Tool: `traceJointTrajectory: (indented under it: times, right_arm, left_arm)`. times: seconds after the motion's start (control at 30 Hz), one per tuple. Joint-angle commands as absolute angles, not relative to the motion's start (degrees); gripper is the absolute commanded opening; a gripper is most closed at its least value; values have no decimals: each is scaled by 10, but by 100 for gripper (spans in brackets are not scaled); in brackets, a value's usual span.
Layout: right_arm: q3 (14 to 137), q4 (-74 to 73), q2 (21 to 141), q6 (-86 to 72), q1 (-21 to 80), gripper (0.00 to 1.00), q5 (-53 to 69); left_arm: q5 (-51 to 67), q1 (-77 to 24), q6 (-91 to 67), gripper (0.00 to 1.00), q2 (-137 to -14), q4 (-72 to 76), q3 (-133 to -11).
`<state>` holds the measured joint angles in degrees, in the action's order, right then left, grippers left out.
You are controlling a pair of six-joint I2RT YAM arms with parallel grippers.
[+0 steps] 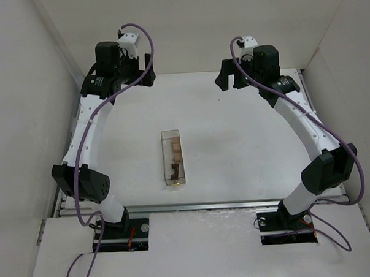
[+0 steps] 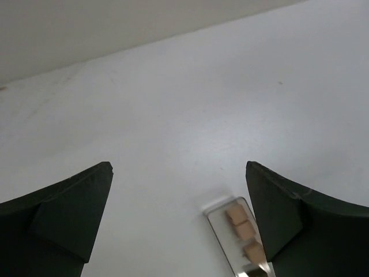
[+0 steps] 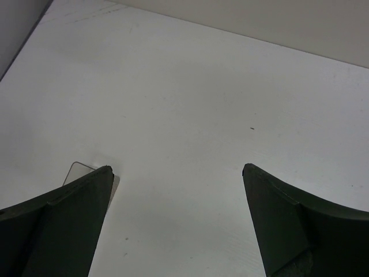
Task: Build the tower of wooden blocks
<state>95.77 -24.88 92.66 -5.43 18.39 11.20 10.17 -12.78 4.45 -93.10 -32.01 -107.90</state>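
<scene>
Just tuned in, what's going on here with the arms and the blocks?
Nothing is being handled right now. Both arms reach toward the far side of the table, above its surface, with the left pincer and right pincer open and empty. The blocks, tan cubes and a dark brown piece, lie inside the clear box at mid-table, between the arms. No tower is started yet.

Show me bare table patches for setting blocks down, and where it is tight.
Bare table lies on both sides of the clear plastic box: left toward the left arm, right toward the right arm. Also bare: the stretch between the box's far end and the open left gripper and right gripper. Tight only inside the box, around the wooden blocks.
</scene>
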Motion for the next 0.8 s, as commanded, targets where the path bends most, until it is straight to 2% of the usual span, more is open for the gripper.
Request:
traceJointTrajectory:
  times: [0.0,0.07,0.1,0.13,0.2,0.33,0.43,0.53,0.7,0.77]
  right_arm:
    - [946,-235,886,-67,181,99,121]
    - [926,-242,871,-79,181,99,105]
    - [916,-242,866,-95,181,99,85]
    - [905,-236,861,-104,181,99,79]
    - [839,-204,845,-118,181,99,98]
    - [784,-171,832,-158,181,99,98]
    - [753,-171,811,-167,181,99,98]
    - [721,-166,783,-160,181,99,74]
    - [703,-156,765,-160,181,99,36]
    - [698,-156,765,-160,181,99,36]
  left_arm:
    - [332,-120,-2,100,-928,-352,-1014]
    - [327,-120,-2,96,-934,-343,-973]
    - [298,-126,-10,84,-939,-343,-941]
    - [280,-127,-10,78,-940,-343,-927]
    - [213,-153,-10,75,-940,-329,-893]
    - [123,-175,-4,70,-945,-316,-835]
    - [147,-175,13,58,-960,-316,-823]
    - [157,-198,19,58,-974,-309,-812]
    - [107,-224,25,56,-1006,-308,-784]
    - [93,-229,25,50,-1019,-314,-776]
